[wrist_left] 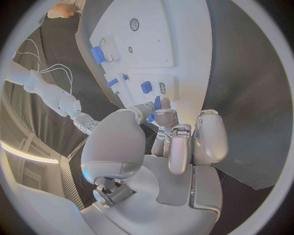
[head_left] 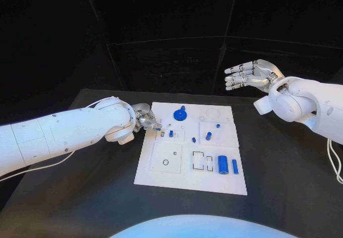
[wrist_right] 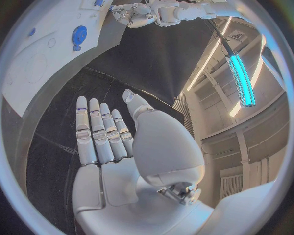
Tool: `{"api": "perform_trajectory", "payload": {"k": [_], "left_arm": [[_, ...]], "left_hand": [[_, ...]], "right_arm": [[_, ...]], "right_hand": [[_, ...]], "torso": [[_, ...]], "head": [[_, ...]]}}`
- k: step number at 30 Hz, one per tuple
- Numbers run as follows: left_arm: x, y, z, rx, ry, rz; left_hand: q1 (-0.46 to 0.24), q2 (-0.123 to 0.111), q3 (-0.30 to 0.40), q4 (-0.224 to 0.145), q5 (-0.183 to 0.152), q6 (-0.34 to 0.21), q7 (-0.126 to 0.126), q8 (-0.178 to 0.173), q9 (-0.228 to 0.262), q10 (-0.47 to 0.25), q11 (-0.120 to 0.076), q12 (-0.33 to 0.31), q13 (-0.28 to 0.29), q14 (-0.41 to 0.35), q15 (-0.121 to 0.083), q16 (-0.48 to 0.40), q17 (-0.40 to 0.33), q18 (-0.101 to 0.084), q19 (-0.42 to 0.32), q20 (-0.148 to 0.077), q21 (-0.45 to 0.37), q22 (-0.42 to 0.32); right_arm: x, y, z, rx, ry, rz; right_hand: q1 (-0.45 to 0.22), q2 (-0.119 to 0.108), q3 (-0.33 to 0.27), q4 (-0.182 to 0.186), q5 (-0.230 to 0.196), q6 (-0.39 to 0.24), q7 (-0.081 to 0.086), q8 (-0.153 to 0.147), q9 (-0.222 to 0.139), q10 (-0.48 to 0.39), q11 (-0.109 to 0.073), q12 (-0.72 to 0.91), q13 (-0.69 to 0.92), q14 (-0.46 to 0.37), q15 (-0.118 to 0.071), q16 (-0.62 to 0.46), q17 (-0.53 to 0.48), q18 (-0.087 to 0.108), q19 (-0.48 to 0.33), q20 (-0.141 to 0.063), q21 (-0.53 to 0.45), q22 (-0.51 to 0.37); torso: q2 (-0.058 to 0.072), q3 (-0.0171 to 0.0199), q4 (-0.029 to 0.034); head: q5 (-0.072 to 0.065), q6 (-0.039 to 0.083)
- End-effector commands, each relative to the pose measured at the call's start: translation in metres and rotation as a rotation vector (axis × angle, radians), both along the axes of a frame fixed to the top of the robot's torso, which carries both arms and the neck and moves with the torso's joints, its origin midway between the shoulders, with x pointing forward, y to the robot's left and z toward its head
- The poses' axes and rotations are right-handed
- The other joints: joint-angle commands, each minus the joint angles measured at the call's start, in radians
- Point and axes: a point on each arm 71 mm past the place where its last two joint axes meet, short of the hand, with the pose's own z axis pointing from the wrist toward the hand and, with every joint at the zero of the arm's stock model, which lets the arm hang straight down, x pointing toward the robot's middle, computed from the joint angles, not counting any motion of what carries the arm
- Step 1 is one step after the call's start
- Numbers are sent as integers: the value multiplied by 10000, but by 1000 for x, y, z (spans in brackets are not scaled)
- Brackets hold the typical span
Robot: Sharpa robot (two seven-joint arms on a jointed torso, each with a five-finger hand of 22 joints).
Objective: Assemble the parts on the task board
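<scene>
The white task board (head_left: 161,173) lies in the middle of the black table. On it are a blue round gear-like part (head_left: 180,114), several small blue pegs such as (head_left: 208,135), and a blue cylinder (head_left: 223,164) near the right edge. My left hand (head_left: 145,119) hovers at the board's far left edge. In the left wrist view its thumb and a finger (wrist_left: 164,119) pinch a small blue part (wrist_left: 157,103) just above the board (wrist_left: 178,44). My right hand (head_left: 249,74) is raised beyond the board's far right corner, fingers (wrist_right: 98,129) stretched out and holding nothing.
The black table (head_left: 286,168) extends well past the board on both sides and toward me. A white cable (head_left: 334,158) hangs from my right arm at the table's right side. The right wrist view shows the blue gear (wrist_right: 79,35) and my left hand (wrist_right: 132,12) far off.
</scene>
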Motion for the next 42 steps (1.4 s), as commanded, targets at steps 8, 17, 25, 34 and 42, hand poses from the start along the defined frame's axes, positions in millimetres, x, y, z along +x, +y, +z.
{"api": "perform_trajectory", "payload": {"k": [8, 17, 25, 34, 42], "left_arm": [[-1, -10, -5, 421, -171, -290], [1, -15, -12, 824, 96, -627], [4, -19, -14, 1155, 66, -782], [6, -20, -15, 1298, 93, -829], [6, -21, -16, 1454, 182, -963]], "left_hand": [[-121, 72, 1269, -1177, 24, 54, 11, 80, 21, 64, 20, 32, -5, 994, -66, 5, 2522, -96, 94, -18, 42, 5], [-142, 55, 1269, -1184, 19, 51, 8, 84, 24, 71, 19, 43, 7, 996, -65, 10, 2532, -101, 101, -18, 55, 21], [-149, 50, 1269, -1188, 17, 52, 6, 88, 26, 67, 17, 33, -7, 995, -65, 8, 2527, -99, 98, -18, 48, 14], [-155, 49, 1269, -1190, 15, 53, 5, 91, 29, 64, 16, 26, -18, 994, -65, 6, 2524, -96, 93, -18, 38, 4], [-157, 49, 1272, -1193, 14, 54, 3, 94, 31, 65, 15, 27, -17, 995, -65, 9, 2529, -95, 90, -18, 31, -4]], "right_arm": [[1, 4, 1, 42, -32, 172], [1, 5, 1, 48, -35, 192], [1, 5, 1, 51, -40, 195], [0, 5, 1, 54, -45, 201], [0, 5, 1, 55, -52, 197]], "right_hand": [[-31, 52, -29, -44, 68, -9, 482, -25, -5, -60, 24, -14, 3, -79, 12, -16, -13, 120, 70, 5, -57, -12], [-31, 52, -29, -44, 68, -9, 482, -25, -5, -60, 24, -14, 3, -79, 12, -16, -13, 120, 70, 5, -57, -12], [-31, 52, -29, -44, 68, -9, 482, -25, -5, -60, 24, -14, 3, -79, 12, -16, -13, 120, 70, 5, -57, -12], [-55, 63, -42, -44, 71, -18, 482, -24, -5, -63, 24, -9, 3, -80, 13, -15, -13, 121, 79, 7, -78, -11], [-55, 63, -42, -44, 71, -18, 482, -24, -5, -63, 24, -9, 3, -80, 13, -15, -13, 121, 79, 7, -78, -11]], "torso": [[20, 7, -8], [11, 2, 3], [5, 1, 6], [14, 1, 2], [14, -2, 7]], "head": [[1, -49], [-11, -80], [-6, -97], [-23, -101], [-23, -105]]}}
